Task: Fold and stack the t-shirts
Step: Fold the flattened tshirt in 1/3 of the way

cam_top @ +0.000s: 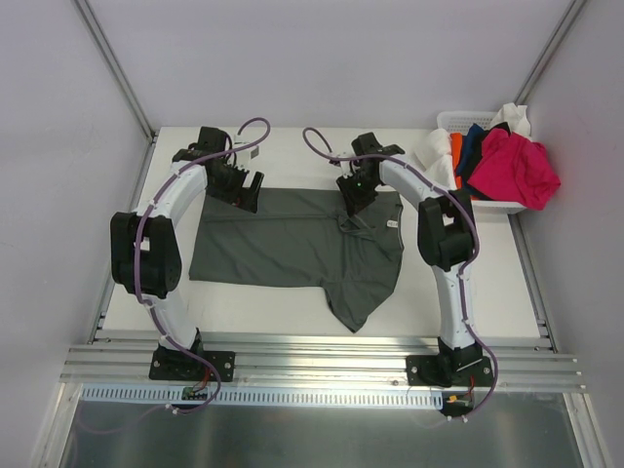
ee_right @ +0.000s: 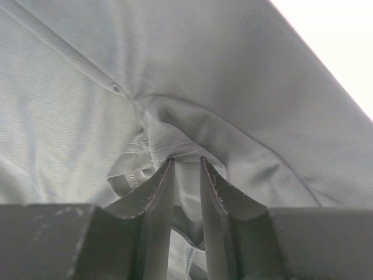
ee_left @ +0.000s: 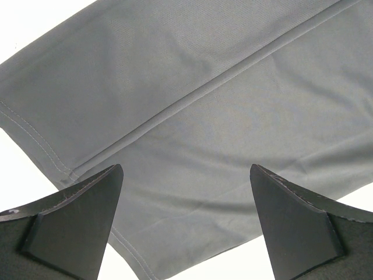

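A dark charcoal grey t-shirt (cam_top: 283, 249) lies spread flat on the white table (cam_top: 487, 273), its right part bunched and trailing toward the near edge. My left gripper (cam_top: 244, 185) hovers over the shirt's far left edge. In the left wrist view it (ee_left: 186, 169) stands wide open above the grey cloth (ee_left: 204, 87) and a hem. My right gripper (cam_top: 353, 200) is down on the shirt's far right part. In the right wrist view its jaws (ee_right: 186, 158) stand narrowly apart, with a bunched fold of hem (ee_right: 175, 146) slack between the fingertips.
A white plastic basket (cam_top: 458, 122) stands at the far right corner, holding a magenta-pink t-shirt (cam_top: 517, 166), plus orange (cam_top: 455, 151), navy (cam_top: 475, 141) and white (cam_top: 434, 156) ones spilling over its rim. Metal rails run along the near edge.
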{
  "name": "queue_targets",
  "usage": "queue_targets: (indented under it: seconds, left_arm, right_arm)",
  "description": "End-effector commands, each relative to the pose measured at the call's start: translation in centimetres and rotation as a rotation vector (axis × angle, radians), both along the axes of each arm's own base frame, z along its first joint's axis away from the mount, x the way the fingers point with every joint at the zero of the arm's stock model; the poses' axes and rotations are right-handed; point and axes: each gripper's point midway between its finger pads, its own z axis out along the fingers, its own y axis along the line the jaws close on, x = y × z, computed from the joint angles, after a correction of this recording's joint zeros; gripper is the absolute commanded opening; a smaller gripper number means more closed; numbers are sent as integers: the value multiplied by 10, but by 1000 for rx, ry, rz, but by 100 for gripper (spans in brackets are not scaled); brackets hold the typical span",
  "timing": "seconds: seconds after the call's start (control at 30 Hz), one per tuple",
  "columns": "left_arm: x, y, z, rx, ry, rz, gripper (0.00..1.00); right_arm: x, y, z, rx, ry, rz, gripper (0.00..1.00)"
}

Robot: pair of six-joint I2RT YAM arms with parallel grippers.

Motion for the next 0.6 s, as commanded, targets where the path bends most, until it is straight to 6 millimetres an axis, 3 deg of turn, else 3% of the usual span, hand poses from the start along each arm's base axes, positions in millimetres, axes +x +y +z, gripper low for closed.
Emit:
queue_targets:
  seconds: [0.0,0.33,0.57]
  left_arm:
    - [3,-5,8,-6,-10,-14,91]
    - [2,-6,8,-8,-10,-20,92]
    - [0,-9,6,-27,2,-21,91]
  right_arm:
    - [-1,23,25,69,-25,20,26]
    - [-14,54,34,96,-32,66,20]
    - [-35,81,43,110,-35,112,21]
